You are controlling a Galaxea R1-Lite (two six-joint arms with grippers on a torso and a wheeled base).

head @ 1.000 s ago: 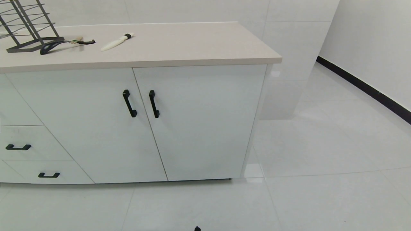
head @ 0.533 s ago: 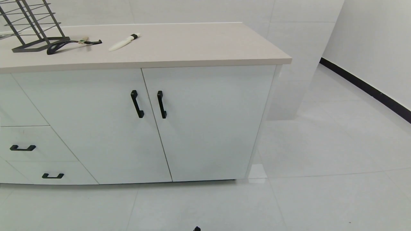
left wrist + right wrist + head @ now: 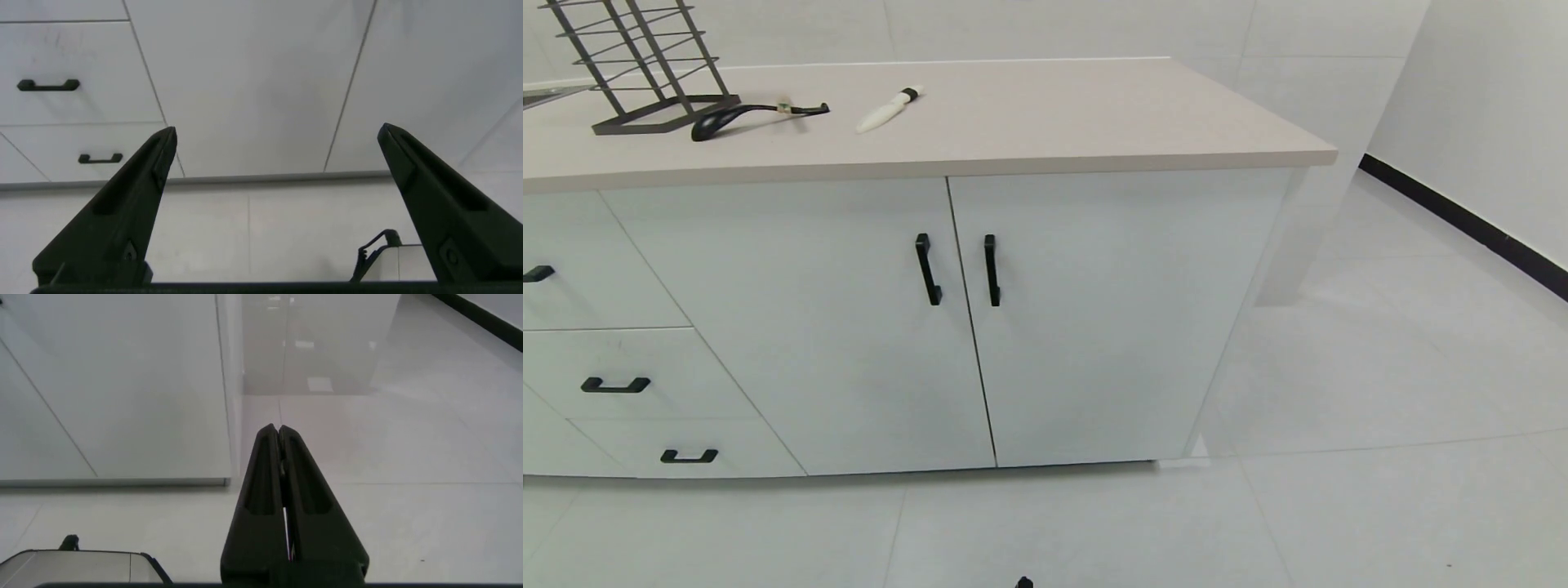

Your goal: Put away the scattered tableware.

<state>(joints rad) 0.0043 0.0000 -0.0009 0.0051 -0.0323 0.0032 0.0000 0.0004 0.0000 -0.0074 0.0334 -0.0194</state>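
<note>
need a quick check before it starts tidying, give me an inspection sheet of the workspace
surface: beige counter, bare on its right part
job's things: black ladle lying beside the base of the wire rack; white knife lying apart, to the ladle's right
clutter: nothing seen
grippers: left hand open, raised above counter height, facing the left cabinet door; right hand shut, raised above counter height near the cabinet's corner
cables: nothing seen
surroundings: two shut doors under the counter, drawers to their left, tiled floor, white walls
</note>
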